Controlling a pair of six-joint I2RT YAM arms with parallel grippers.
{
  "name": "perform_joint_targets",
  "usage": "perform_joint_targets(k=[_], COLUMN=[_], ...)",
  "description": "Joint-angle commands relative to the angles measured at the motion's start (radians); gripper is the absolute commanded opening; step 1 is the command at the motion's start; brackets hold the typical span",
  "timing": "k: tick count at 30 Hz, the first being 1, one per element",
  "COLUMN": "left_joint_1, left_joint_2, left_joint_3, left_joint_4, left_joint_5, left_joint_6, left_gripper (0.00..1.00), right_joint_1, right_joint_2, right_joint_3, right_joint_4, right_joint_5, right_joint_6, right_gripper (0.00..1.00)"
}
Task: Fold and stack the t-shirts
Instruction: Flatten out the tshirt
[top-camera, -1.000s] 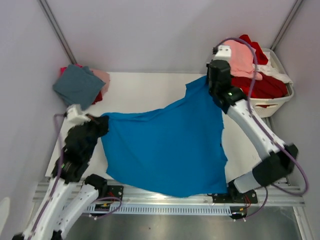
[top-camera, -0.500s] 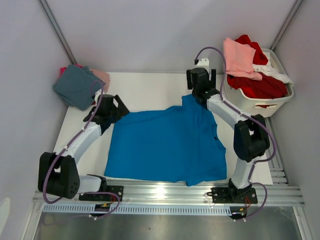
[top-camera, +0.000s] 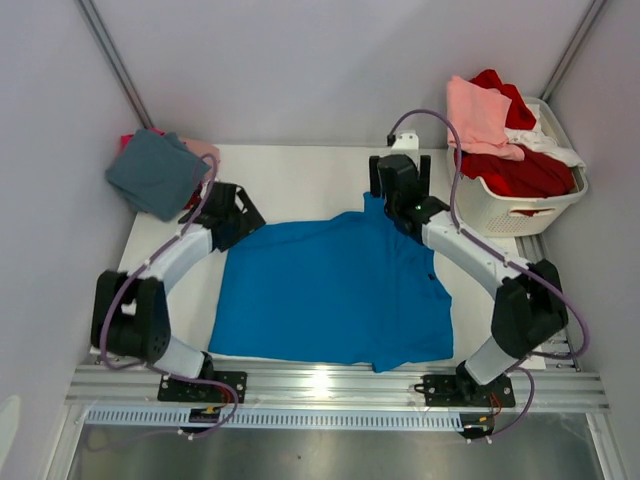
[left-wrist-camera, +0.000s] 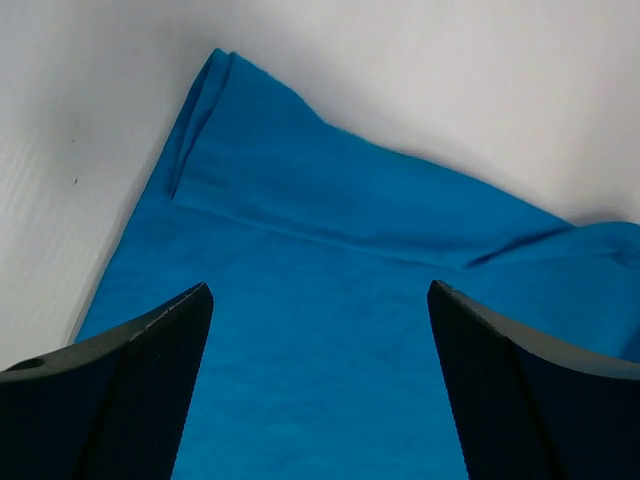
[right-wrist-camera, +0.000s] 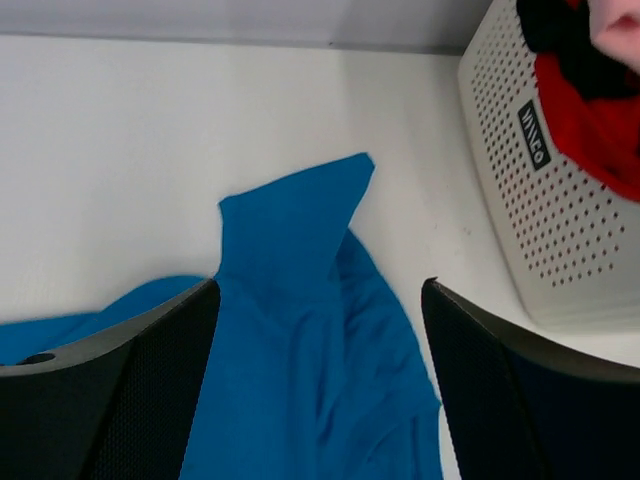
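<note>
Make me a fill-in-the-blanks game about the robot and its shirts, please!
1. The spread-out t-shirt on the table is bright ____.
2. The left gripper and the right gripper are both ____, holding nothing.
3. The laundry basket sits at the table's far ____ corner.
4. The draped t-shirt on top of the basket is pale ____.

Missing words: blue; open; right; pink.

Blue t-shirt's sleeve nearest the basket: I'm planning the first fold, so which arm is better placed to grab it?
Right. The right gripper hangs open at that sleeve beside the basket; the left gripper is open over a corner of the hem.
</note>
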Motion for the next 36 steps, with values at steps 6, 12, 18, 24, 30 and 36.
perform_joint_targets(k=[6,12,18,24,30,36], left_joint_1=[0.009,0.013,0.041,0.065,0.081,0.087], left_joint_2=[0.317,0.372,0.400,0.414,0.478,0.498], left_joint_3=[0.354,0.415,0.414,0.403,0.457,0.490], left_joint_4=[-0.326,-0.379,-0.424,-0.401,-0.418,-0.439], left_joint_5=[-0.053,-0.096,-0.113,-0.064,-0.001,0.030], left_joint_6=[0.007,0.020,0.024,0.030,0.060,0.085], left_gripper=[0.88,0.87,0.85,0.81,0.69,0.45], right_joint_1=[0.179,0.240,0.267,0.282,0.316,0.333], right_joint_2=[-0.329,-0.489,-0.546,-0.541,-0.546,-0.546], right_joint_3=[-0.221,-0.322,-0.352,-0.344,-0.332,-0.332], right_joint_4=[-0.069,-0.154,-0.214,-0.237,-0.256,-0.271], right_joint_5=[0.084,0.109,0.144,0.159,0.187,0.198], right_joint_6=[0.148,0.228,0.277,0.295,0.306,0.329], right_gripper=[0.84,0.84,0.83,0.82,0.82,0.81])
